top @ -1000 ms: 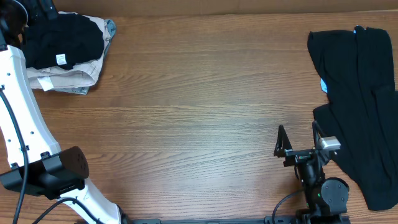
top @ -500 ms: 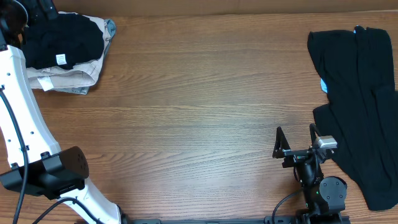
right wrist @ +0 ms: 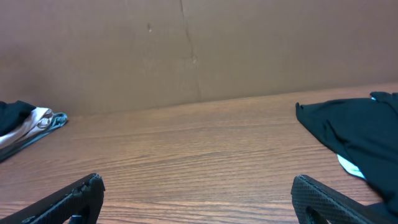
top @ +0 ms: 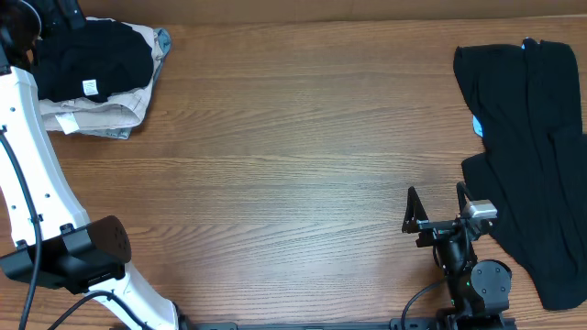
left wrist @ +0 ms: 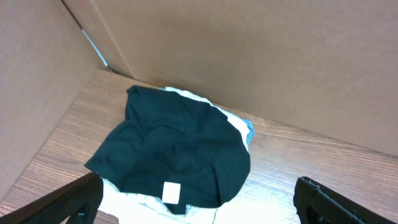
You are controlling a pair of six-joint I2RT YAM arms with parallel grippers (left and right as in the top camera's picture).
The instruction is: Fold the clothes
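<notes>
A folded black garment with a small white label lies on a pile of light clothes at the table's far left corner. It also shows in the left wrist view, where my left gripper hovers above it, open and empty. Unfolded black clothes lie spread along the right edge and reach into the right wrist view. My right gripper is open and empty just left of them, low over the wood near the front edge, and also shows in its own wrist view.
Beige and white garments lie under the folded black one. A cardboard wall runs along the table's far side. The left arm's white links run along the left edge. A light blue bit peeks from the right-hand clothes.
My right gripper has shifted slightly down and then stayed still. The left arm and the clothes have not moved.
</notes>
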